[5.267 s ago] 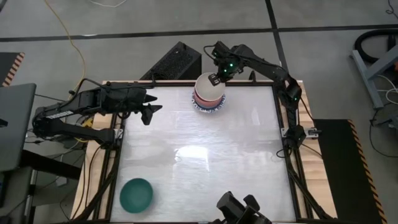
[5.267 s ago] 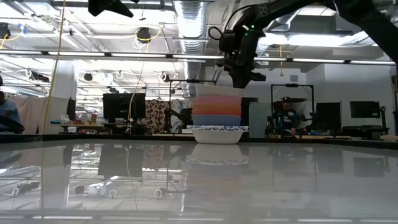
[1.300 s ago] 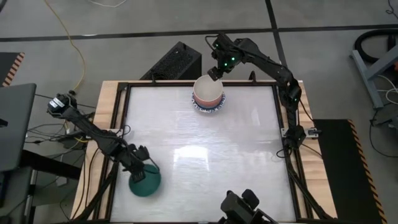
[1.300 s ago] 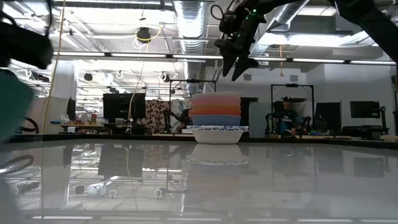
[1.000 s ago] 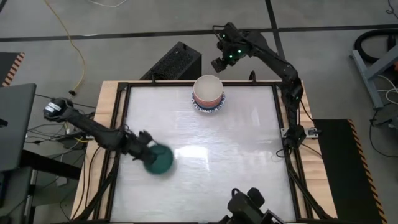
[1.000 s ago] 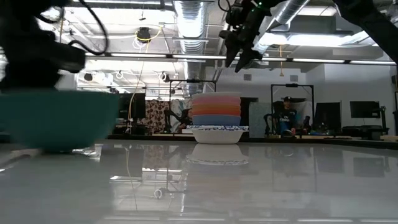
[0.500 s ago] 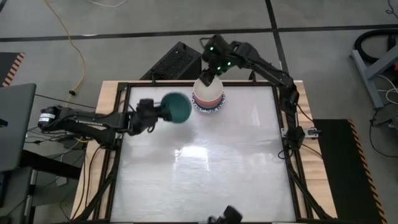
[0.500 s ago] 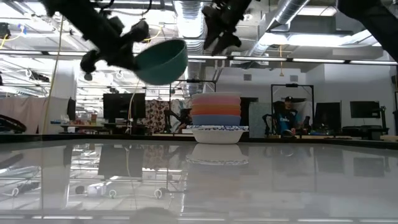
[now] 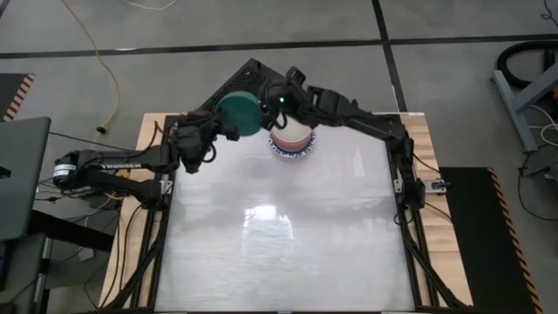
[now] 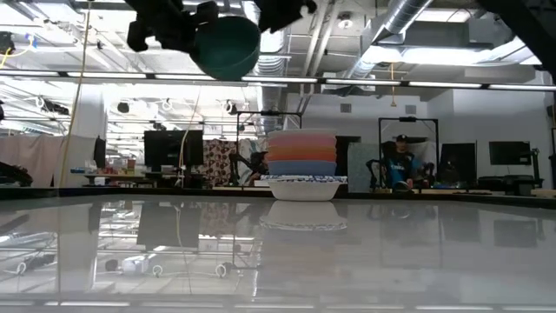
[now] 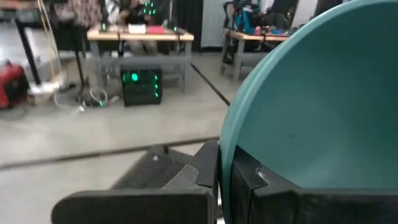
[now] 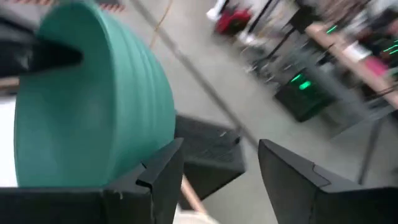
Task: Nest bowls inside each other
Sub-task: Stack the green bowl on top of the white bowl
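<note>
A teal bowl [image 9: 240,112] hangs high in the air just left of a stack of nested bowls [image 9: 292,138] that stands at the table's far edge. In the low view the stack [image 10: 302,161] shows cream and pink on top, then orange and blue, in a white bowl with a blue patterned rim. My left gripper [image 11: 225,165] is shut on the teal bowl [image 10: 228,43]. My right gripper [image 12: 217,162] stands open right beside that bowl's outer wall [image 12: 143,106], above the stack's far left. My left gripper pinches the teal bowl's rim [image 11: 229,146], one finger [image 11: 252,177] inside the bowl and one finger [image 11: 202,168] outside. The fingers come about level from the table's left. The bowl is lifted clear of the table, somewhat tilted. Whether my right gripper touches the bowl, I cannot tell.
A black box [image 9: 248,80] sits on the floor just beyond the table's far edge, behind the grippers. The white tabletop [image 9: 288,227] lies in front of the stack. Beyond the table the low view shows a workshop with a seated person [image 10: 400,161].
My left gripper has carried the teal bowl from the table's near left up and toward the far edge, turning as it went, until the bowl hangs beside the stack. My right gripper has swung from behind the stack toward the left, to the teal bowl.
</note>
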